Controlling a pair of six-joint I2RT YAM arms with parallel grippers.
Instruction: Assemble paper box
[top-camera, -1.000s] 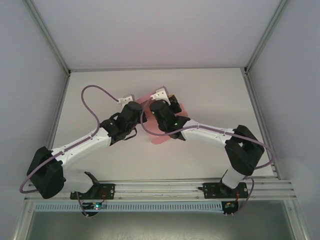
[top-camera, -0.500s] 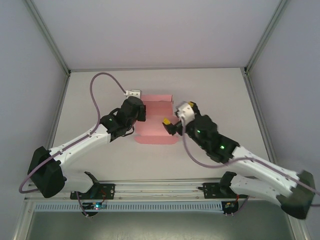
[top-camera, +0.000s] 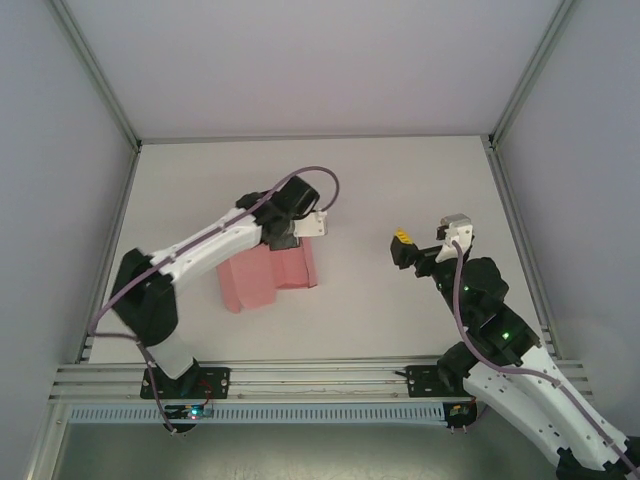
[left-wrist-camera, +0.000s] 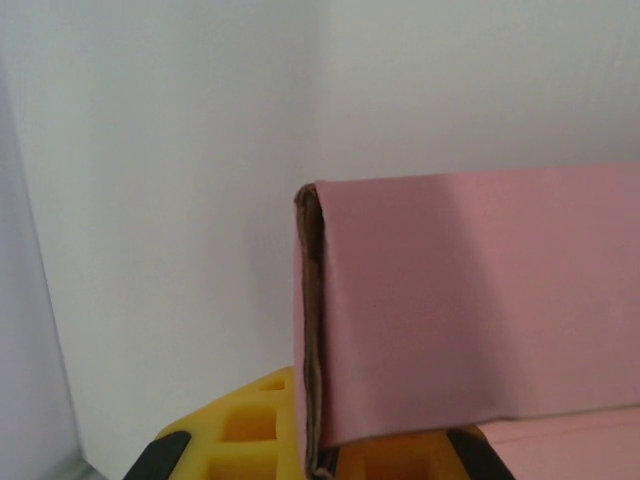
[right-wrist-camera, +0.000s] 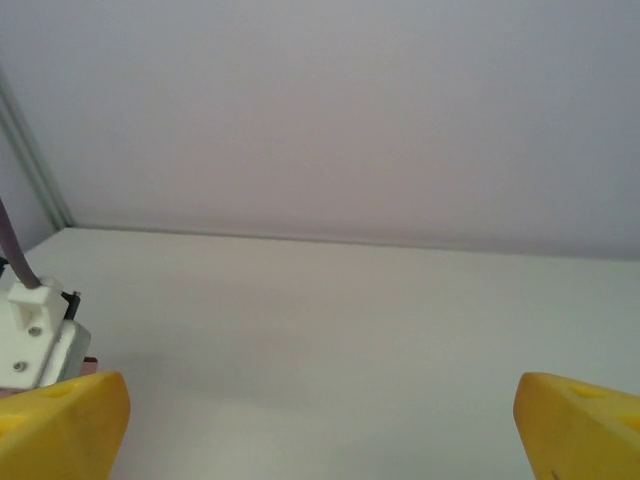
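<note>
The light-pink paper box (top-camera: 268, 278) is partly folded and hangs left of the table's centre, tilted down to the left. My left gripper (top-camera: 291, 243) is shut on its upper right edge. In the left wrist view a broad pink panel (left-wrist-camera: 480, 300) stands upright, and its folded edge runs down between the yellow fingers (left-wrist-camera: 245, 430) of the left gripper (left-wrist-camera: 325, 458). My right gripper (top-camera: 418, 246) hovers well to the right of the box, open and holding nothing. Its yellow fingertips (right-wrist-camera: 60, 425) of the right gripper (right-wrist-camera: 320, 430) stand far apart over bare table.
The white table (top-camera: 400, 180) is walled by grey panels with metal rails at the corners. The left arm's purple cable (top-camera: 318, 178) loops above its wrist. The left wrist's white camera mount (right-wrist-camera: 35, 330) shows at the left edge of the right wrist view.
The right gripper let go of the box and drew back to the right. The left arm turned the box, tilting it down to the left.
</note>
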